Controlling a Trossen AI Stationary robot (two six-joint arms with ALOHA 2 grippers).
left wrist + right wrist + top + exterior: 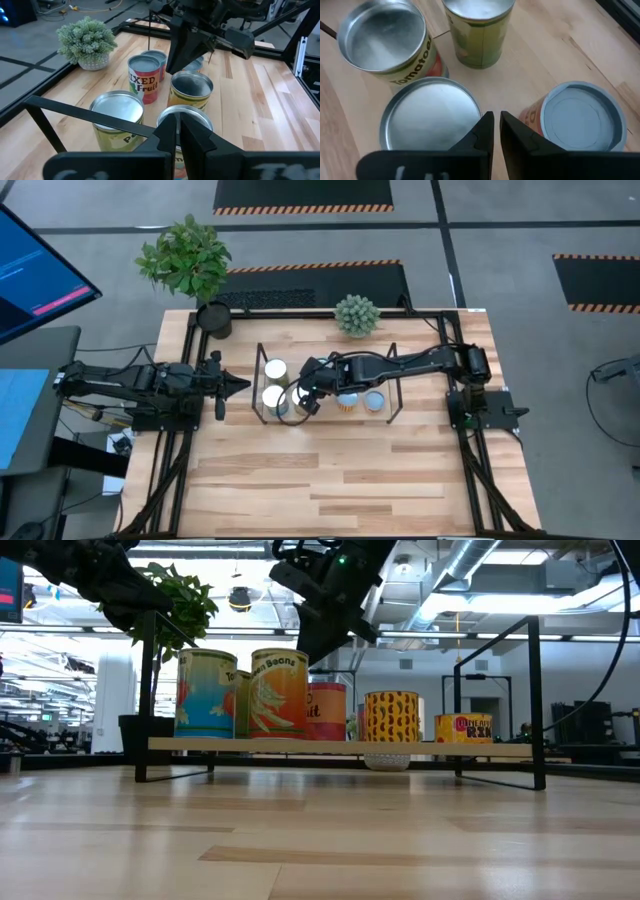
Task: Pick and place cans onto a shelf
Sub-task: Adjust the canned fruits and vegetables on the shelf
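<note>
The light-wood shelf (325, 412) with black wire end frames stands across the far middle of the plank worktop (330, 480), and the cans sit on it. In the low view a blue-and-orange tomato can (206, 693) and a Green Beans can (279, 693) stand at one end, a red Mixed Fruit can (327, 711) next, then a yellow patterned can (391, 716) and a short red-and-yellow can (463, 727) toward the other end. From overhead, two pale-topped cans (275, 369) (273, 396) stand at the shelf's left end, and two more (348, 401) (374, 401) right of the middle.

The right hand (306, 406) hangs above the shelf among the cans, its fingers nearly together with a thin gap and nothing between them. Its wrist view looks down on a silver can top (431, 119) beside a blue-grey one (583, 117).

The left hand (238, 385) waits off the shelf's left end, closed and empty, pointing toward the cans.

A small pale-green potted plant (357, 315) sits behind the shelf, and a leafy plant in a black pot (188, 265) stands at the worktop's far left corner.
</note>
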